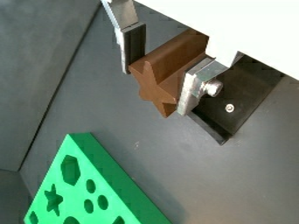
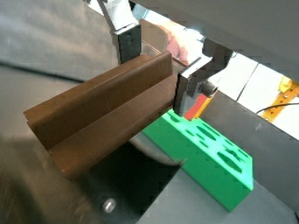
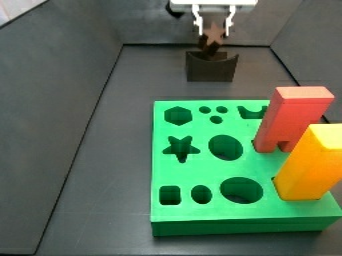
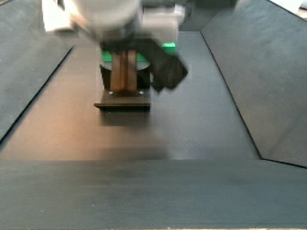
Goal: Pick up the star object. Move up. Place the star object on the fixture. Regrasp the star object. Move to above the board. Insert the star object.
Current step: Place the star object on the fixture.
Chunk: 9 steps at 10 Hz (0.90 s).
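Gripper [image 1: 163,70]: over fixture [image 3: 211,66] at far end of desk [image 3: 120,130], fingers [image 1: 194,86] clamped on star object [image 1: 162,72]. Bar held above notch, likely placing or regrasping for insertion. Board [image 3: 201,215]: well apart, star hole free.

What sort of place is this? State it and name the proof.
Likely a robot test enclosure for peg insertion: dark walled floor, green board with shaped holes, and the gripper holding the star object above the fixture.
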Available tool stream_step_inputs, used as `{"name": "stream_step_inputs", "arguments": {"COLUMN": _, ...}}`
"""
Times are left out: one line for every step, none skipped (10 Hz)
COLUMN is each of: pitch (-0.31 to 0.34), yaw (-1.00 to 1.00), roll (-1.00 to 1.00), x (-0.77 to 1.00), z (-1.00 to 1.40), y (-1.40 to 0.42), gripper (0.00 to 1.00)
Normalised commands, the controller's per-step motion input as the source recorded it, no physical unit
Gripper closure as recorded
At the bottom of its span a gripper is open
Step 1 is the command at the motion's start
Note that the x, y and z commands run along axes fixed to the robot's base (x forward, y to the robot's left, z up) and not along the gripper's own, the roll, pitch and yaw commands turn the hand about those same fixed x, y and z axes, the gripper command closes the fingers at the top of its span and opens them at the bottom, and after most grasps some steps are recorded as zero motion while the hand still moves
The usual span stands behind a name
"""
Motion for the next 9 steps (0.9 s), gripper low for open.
{"name": "stream_step_inputs", "arguments": {"pitch": 0.061, "yaw": -0.19, "roll": -0.24, "x": 0.17, "z": -1.00, "y": 0.14, "gripper": 1.00}}
{"name": "stream_step_inputs", "arguments": {"pitch": 0.039, "yaw": -0.18, "roll": -0.19, "x": 0.17, "z": -1.00, "y": 0.13, "gripper": 1.00}}
{"name": "stream_step_inputs", "arguments": {"pitch": -0.009, "yaw": -0.16, "roll": -0.12, "x": 0.12, "z": -0.67, "y": 0.12, "gripper": 1.00}}
{"name": "stream_step_inputs", "arguments": {"pitch": -0.024, "yaw": -0.16, "roll": -0.10, "x": 0.10, "z": -0.65, "y": 0.14, "gripper": 1.00}}
{"name": "stream_step_inputs", "arguments": {"pitch": -0.024, "yaw": -0.16, "roll": -0.10, "x": 0.10, "z": -0.65, "y": 0.14, "gripper": 1.00}}
{"name": "stream_step_inputs", "arguments": {"pitch": -0.039, "yaw": -0.15, "roll": -0.09, "x": 0.09, "z": -0.64, "y": 0.16, "gripper": 1.00}}
{"name": "stream_step_inputs", "arguments": {"pitch": -0.039, "yaw": -0.14, "roll": -0.09, "x": 0.09, "z": -0.64, "y": 0.16, "gripper": 1.00}}
{"name": "stream_step_inputs", "arguments": {"pitch": -0.036, "yaw": -0.13, "roll": -0.09, "x": 0.09, "z": -0.64, "y": 0.15, "gripper": 1.00}}
{"name": "stream_step_inputs", "arguments": {"pitch": -0.030, "yaw": -0.11, "roll": -0.09, "x": 0.08, "z": -0.65, "y": 0.14, "gripper": 1.00}}
